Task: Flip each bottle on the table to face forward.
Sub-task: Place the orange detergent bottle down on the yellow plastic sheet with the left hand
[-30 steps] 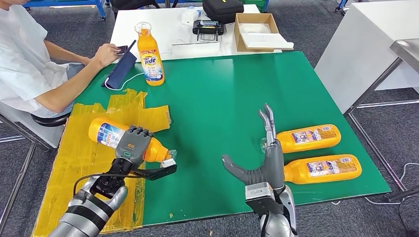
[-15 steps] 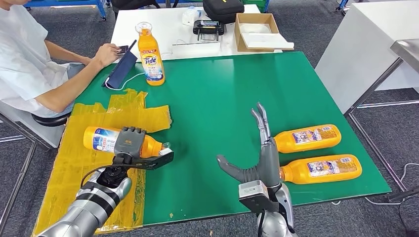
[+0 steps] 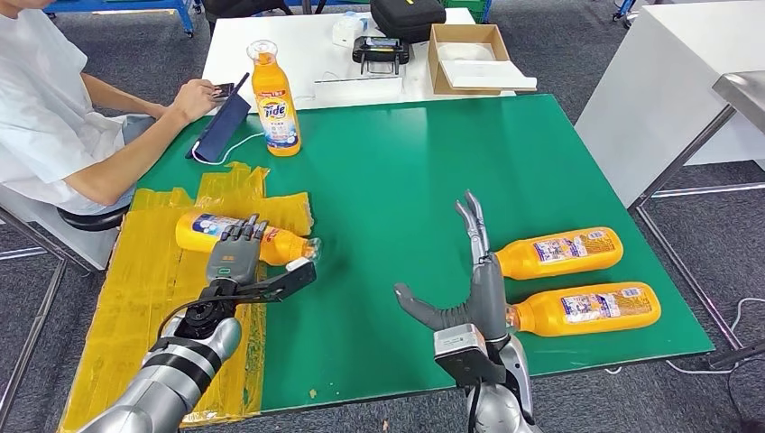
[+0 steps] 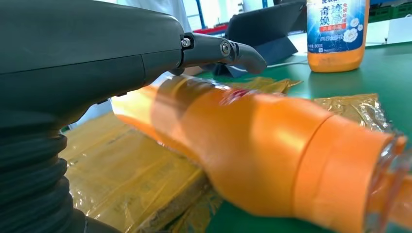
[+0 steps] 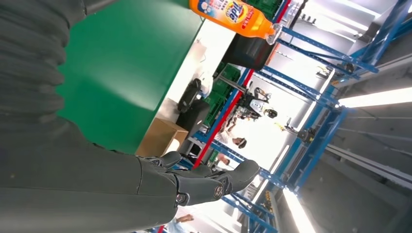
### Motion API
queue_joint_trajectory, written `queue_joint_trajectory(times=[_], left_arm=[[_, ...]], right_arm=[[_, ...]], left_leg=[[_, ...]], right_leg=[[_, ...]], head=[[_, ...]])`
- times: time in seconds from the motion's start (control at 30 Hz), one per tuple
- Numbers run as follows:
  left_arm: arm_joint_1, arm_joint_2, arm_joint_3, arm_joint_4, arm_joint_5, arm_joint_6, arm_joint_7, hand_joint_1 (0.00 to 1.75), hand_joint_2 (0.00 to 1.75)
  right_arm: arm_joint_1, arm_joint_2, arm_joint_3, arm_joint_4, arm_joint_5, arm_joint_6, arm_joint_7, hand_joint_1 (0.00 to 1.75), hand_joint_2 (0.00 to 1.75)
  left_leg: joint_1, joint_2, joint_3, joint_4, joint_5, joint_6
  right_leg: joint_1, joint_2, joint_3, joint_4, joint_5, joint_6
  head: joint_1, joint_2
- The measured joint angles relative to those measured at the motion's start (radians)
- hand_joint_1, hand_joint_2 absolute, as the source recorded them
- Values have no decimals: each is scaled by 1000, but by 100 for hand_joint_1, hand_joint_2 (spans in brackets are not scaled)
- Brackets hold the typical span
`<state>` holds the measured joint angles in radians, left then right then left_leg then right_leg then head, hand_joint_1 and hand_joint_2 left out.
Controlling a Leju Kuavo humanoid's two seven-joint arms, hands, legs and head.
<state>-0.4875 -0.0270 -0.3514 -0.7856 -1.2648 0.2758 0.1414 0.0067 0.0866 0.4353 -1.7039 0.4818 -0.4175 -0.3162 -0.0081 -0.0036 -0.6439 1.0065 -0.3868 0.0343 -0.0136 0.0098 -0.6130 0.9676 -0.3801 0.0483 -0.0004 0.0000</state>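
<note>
Four orange Tide bottles on green surface: one upright [image 3: 273, 99] far left, blue label readable; two lying [image 3: 561, 253] [image 3: 588, 308] near right; one lying [image 3: 245, 238] on yellow plastic sheet [image 3: 144, 289], left hand [image 3: 236, 260] resting on it, fingers spread. Right hand [image 3: 474, 293] open, holding nothing.

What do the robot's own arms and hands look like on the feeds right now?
Both arms are silver metal with black bands at the joints. The left hand has a grey back plate with small markings, dark fingers, and a black cable looping at its wrist. The right hand is dark grey with slim fingers above a silver wrist block. Wrist cameras show grey ribbed covers.
</note>
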Motion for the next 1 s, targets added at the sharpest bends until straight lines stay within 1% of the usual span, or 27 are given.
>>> queue_joint_trajectory(times=[0.6,0.7,0.73,0.77,0.83,0.9,0.93,1.0], left_arm=[[14,-4,13,-16,22,-2,-13,0,175],[21,-4,14,-32,55,7,-35,0,175],[28,-6,16,-45,86,19,-61,0,175],[41,-8,20,-67,139,39,-103,0,175],[86,-16,33,-145,298,90,-229,0,175],[151,-26,45,-263,474,143,-362,0,175],[188,-31,50,-334,548,167,-415,0,175],[263,-36,58,-487,663,210,-490,0,175]], right_arm=[[0,0,0,16,-6,5,1,0,175],[1,0,0,16,-7,4,1,0,175],[2,0,0,16,-6,2,1,0,175],[3,-1,-1,16,1,-2,1,0,175],[8,-4,-1,16,38,-25,1,0,175],[14,-12,-3,16,101,-55,9,0,175],[17,-19,-5,16,133,-66,17,0,175],[25,-39,-16,12,203,-77,45,0,175]], left_leg=[[0,0,0,0,0,0],[0,0,0,0,0,0],[0,0,0,0,0,0],[0,0,0,0,0,0],[0,0,0,0,0,0],[0,1,0,0,-1,0],[0,1,0,0,-1,0],[0,1,-1,0,-2,-1]], right_leg=[[0,0,0,0,0,0],[0,0,0,0,0,0],[0,0,0,0,0,0],[0,0,0,0,0,0],[0,0,0,0,0,0],[0,0,0,0,0,0],[0,0,0,0,0,0],[0,0,-1,0,-1,0]], head=[[0,0],[0,0],[0,0],[0,0],[0,0],[0,0],[0,0],[0,0]])
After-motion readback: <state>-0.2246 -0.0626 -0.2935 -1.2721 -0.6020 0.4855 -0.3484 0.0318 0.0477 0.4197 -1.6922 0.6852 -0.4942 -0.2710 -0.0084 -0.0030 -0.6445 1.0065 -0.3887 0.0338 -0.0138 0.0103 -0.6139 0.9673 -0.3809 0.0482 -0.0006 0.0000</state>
